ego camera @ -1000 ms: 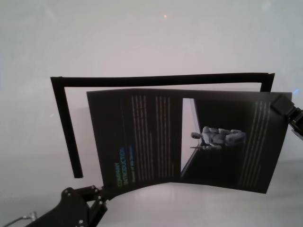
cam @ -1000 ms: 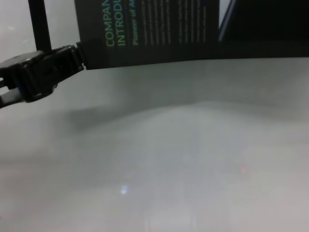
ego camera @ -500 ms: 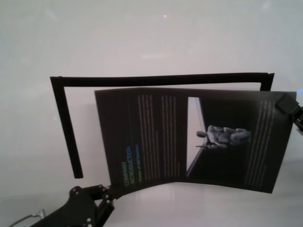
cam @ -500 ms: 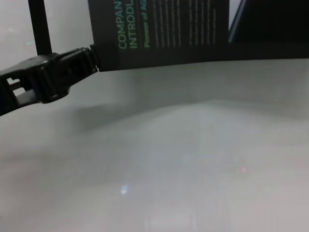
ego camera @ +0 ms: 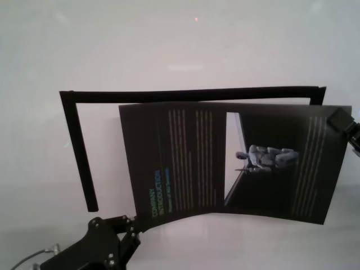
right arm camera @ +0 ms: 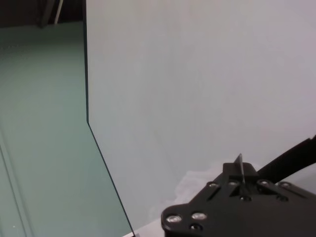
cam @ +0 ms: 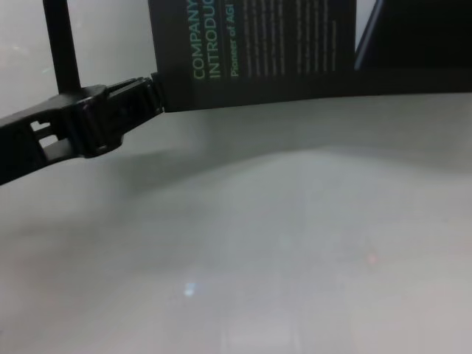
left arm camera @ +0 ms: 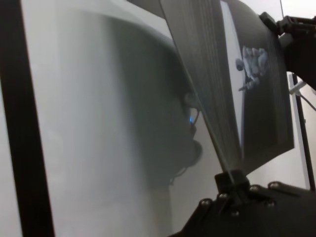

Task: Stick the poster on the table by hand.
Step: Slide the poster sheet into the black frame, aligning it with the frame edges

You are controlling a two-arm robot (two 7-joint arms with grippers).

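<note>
Nearest the robot, the left gripper is pinched tight on the poster's near left corner, and the left wrist view shows the sheet's edge wedged right between its closed tips. The poster itself hangs in the air, stretched like a banner above the table, with its near edge bowing upward in the middle and a soft shadow lying on the surface under it in the chest view. So it is not down yet, and none of it looks to be touching.

Out at the far right corner, the right gripper is clamped on the sheet too; the right wrist view shows a thin sliver of poster standing up between its closed fingertips. Two corners held, diagonal from each other.

Behind the sheet, a black frame outline lies flat on the table, one bar running across the far side and one down the left. The poster sits skewed against it and off to the right, so that looks like the target it has yet to line up with.

The step in hand reads as carry and align. Doing it well probably means both arms travelling together at the same height and keeping the sheet taut, because slack lets the middle sag and land first. Square the edges to the frame while airborne, then lower one edge ahead of the other.
</note>
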